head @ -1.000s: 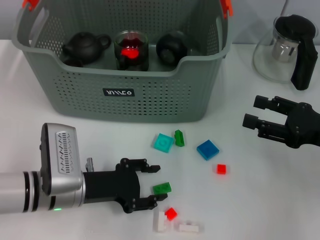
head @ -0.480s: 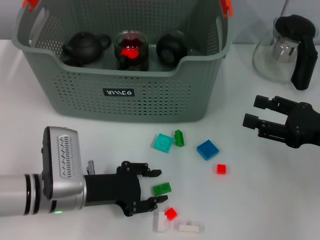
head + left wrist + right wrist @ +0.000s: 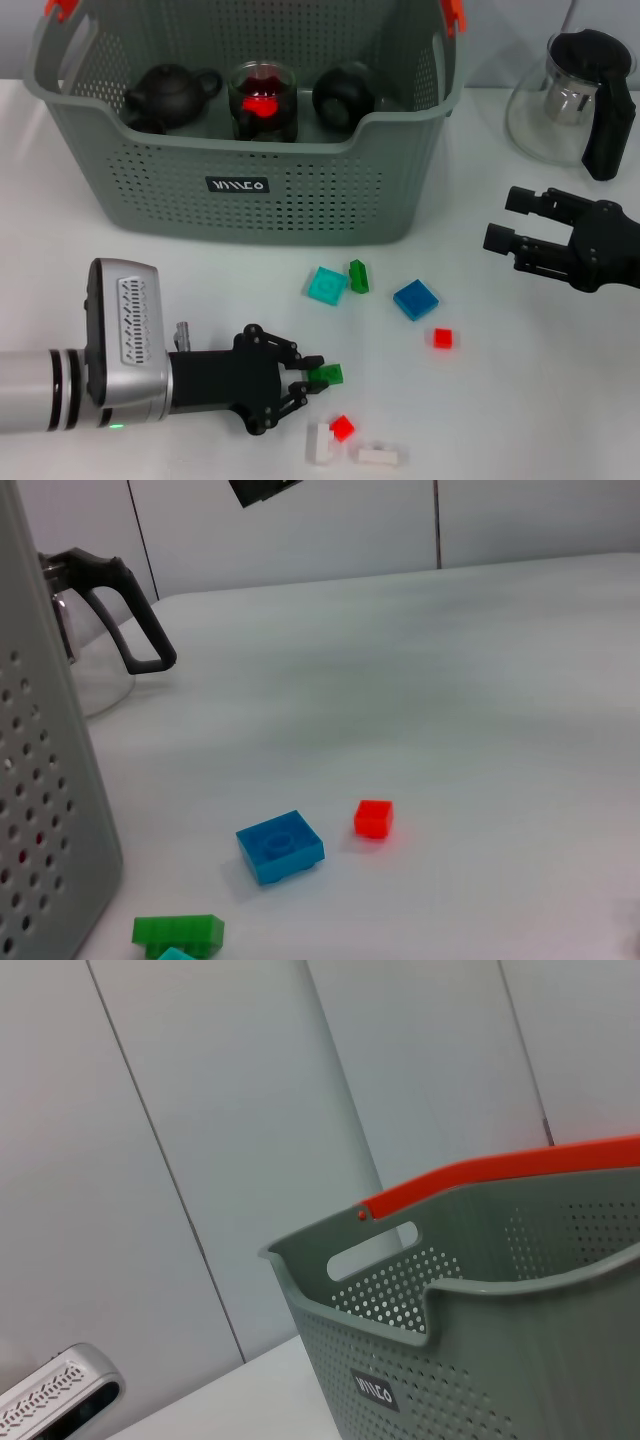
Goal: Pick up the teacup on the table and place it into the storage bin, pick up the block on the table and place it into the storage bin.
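Left gripper (image 3: 312, 378) lay low on the table, fingers pinched onto the green block (image 3: 325, 374), ready to lift. The bin (image 3: 300, 190) stood behind, teaware already inside. Right gripper (image 3: 515, 222) hovered aside, fingers spread, holding nothing.

Perforated matt grey plastic storage bin (image 3: 250, 140), glossy plastic green block (image 3: 326, 374), clear glass pitcher (image 3: 560, 100), smooth white table (image 3: 520, 400).

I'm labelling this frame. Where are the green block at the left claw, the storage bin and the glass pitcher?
green block (image 3: 327, 374): head view, its studded top, by the claw's fingertips.
storage bin (image 3: 240, 185): head view, front wall at the black label.
glass pitcher (image 3: 605, 120): head view, its black handle.
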Controlling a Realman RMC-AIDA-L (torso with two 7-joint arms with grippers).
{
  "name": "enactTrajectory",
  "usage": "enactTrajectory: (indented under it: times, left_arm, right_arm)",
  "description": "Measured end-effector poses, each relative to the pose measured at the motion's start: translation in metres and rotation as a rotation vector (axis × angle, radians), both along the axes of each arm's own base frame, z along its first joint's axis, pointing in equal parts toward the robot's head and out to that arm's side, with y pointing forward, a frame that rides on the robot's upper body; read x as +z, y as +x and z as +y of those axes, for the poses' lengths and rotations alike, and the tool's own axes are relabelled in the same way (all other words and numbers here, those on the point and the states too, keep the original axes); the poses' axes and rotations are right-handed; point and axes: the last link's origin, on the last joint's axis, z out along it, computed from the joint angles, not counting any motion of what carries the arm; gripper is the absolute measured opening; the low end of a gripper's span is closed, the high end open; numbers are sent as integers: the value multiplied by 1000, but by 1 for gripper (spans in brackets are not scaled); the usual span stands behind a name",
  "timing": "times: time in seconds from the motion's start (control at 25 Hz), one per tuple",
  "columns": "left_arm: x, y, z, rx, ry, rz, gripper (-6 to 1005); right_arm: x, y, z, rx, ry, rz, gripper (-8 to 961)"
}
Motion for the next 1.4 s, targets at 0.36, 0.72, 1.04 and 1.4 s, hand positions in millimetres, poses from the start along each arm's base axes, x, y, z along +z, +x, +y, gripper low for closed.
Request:
enactTrajectory:
  times: [0.36,0.72,1.04,1.4]
  left_arm:
    - [1,1,0,-6,-11,3,183]
    - [10,4,1,13,-23,-41,182]
    - [33,11,1,46,-59,-122,187]
    - [61,17,-6,57,-106,-243,193]
  right_arm:
    - [0,-1,1,4,2,1,806]
    - [0,-4,3,7,-2,3,806]
    - [0,-5,4,10,-3,4,806]
    - [-2,-6,4,14,-4,5,807]
